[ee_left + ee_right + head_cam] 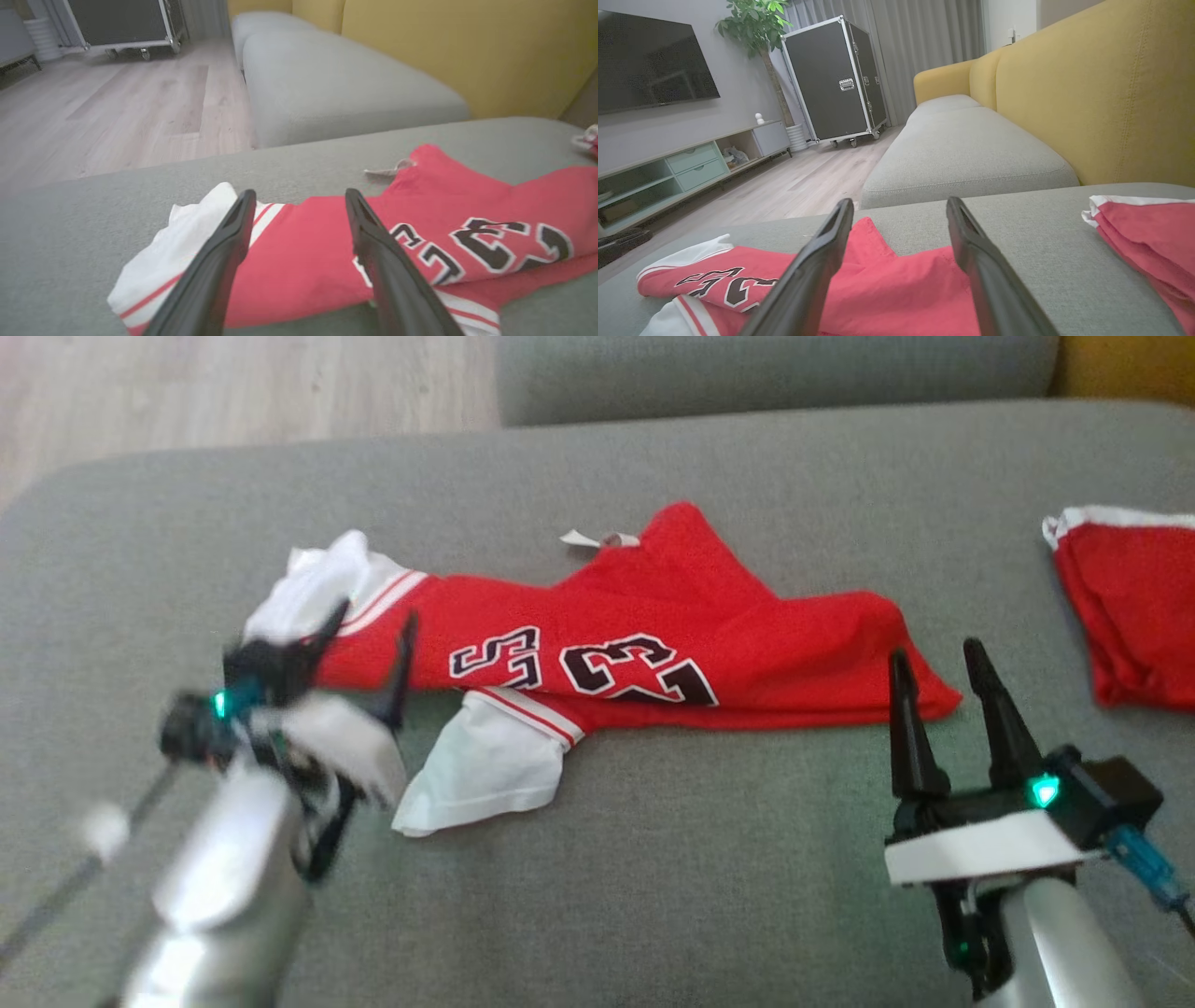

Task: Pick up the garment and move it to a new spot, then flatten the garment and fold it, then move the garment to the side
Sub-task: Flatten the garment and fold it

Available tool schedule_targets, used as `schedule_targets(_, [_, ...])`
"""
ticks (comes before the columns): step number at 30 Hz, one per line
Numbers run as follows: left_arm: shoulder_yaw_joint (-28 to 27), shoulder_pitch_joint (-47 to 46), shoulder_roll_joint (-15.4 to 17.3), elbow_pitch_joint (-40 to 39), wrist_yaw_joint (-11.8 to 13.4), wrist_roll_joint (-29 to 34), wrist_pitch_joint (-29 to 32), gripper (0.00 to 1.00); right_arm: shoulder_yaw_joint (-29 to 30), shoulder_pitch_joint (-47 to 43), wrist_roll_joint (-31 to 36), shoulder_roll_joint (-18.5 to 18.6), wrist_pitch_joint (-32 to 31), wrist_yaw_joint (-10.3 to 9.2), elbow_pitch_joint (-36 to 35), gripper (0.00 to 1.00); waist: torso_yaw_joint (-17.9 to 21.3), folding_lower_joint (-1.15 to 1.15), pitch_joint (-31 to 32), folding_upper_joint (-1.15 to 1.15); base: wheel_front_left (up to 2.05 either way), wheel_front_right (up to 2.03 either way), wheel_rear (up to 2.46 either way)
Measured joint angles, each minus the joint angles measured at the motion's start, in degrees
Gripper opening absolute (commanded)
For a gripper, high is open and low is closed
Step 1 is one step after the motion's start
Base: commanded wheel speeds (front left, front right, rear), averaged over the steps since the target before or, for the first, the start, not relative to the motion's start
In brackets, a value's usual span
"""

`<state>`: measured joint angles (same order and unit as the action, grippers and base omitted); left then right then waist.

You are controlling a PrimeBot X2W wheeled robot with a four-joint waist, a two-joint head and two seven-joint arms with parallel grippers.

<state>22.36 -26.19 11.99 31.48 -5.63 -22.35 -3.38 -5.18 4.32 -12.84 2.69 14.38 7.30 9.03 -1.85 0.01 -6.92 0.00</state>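
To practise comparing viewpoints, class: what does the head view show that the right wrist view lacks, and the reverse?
Head view adds: the open left hand and a white label at the garment's far edge. Right wrist view adds: a television, a plant, a black wheeled case and curtains. Shared: the red jersey, a second red garment, the grey cushion and the open right hand.

It is a home living room, with a grey and yellow sofa (962, 154), a wall television (649, 65), a low cabinet (691, 163), a plant (756, 18) and curtains (924, 46).
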Motion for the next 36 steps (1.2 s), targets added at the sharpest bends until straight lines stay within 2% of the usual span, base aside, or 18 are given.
schedule_targets(3, [3.27, -8.04, 2.32, 4.86, -1.32, -0.12, 8.42, 1.00, -0.33, 1.83, 0.24, 0.00, 0.00, 0.00, -0.26, 1.00, 0.75, 0.00, -2.35, 0.00, 0.00, 0.00, 0.00])
schedule_targets(6, [8.03, -13.93, 3.90, 8.02, -1.53, -3.05, 17.23, 1.00, -1.46, 3.28, 0.23, 0.02, 0.00, 0.00, -0.36, 1.00, 1.83, 0.01, -4.64, 0.00, 0.00, 0.00, 0.00])
schedule_targets(13, [19.31, -22.25, 10.14, 10.07, -1.96, -14.94, 35.73, 1.00, -3.13, 5.45, -0.78, 0.04, 0.00, 0.00, -0.43, 1.00, 5.39, 0.01, -8.56, 0.00, 0.00, 0.00, 0.00])
schedule_targets(17, [22.04, -24.72, 12.56, 10.69, -1.96, -19.03, 40.07, 1.00, -3.33, 5.99, -1.80, 0.04, 0.00, 0.00, -0.88, 1.00, 6.97, 0.00, -10.18, 0.00, 0.00, 0.00, 0.00])
schedule_targets(23, [24.14, -27.87, 14.22, 11.93, -1.99, -21.68, 41.18, 1.00, -3.63, 6.04, -2.20, 0.04, 0.00, 0.00, -1.16, 1.00, 8.56, -0.01, -11.80, 0.00, 0.00, 0.00, 0.00])
schedule_targets(24, [24.49, -28.21, 14.40, 11.93, -1.99, -22.16, 41.19, 0.36, -3.63, 6.05, -2.23, 0.04, 0.00, 0.00, -1.19, 1.00, 8.74, -0.01, -12.00, 0.00, 0.00, 0.00, 0.00])
schedule_targets(25, [24.72, -28.58, 14.48, 11.92, -1.98, -22.68, 40.92, 0.00, -3.64, 6.08, -2.23, 0.04, 0.00, 0.00, -1.19, 1.00, 8.90, -0.01, -12.18, 0.00, 0.00, 0.00, 0.00])
schedule_targets(34, [28.66, -30.80, 15.04, 13.08, -1.97, -22.31, 30.65, 0.00, -4.35, 6.88, -2.32, 0.04, 0.00, 0.00, -1.22, 1.00, 9.88, -0.01, -12.42, 0.00, 0.00, 0.00, 0.00])
schedule_targets(35, [29.06, -31.44, 15.08, 13.27, -1.97, -21.82, 29.08, 0.00, -4.42, 6.89, -2.40, 0.04, 0.00, 0.00, -1.22, 1.00, 10.00, -0.01, -12.54, 0.00, 0.00, 0.00, 0.00])
schedule_targets(36, [29.41, -33.49, 15.17, 14.03, -1.97, -19.90, 24.17, 0.00, -4.66, 6.91, -2.71, 0.04, 0.00, 0.00, -1.33, 1.00, 10.29, -0.01, -13.02, 0.00, 0.00, 0.00, 0.00])
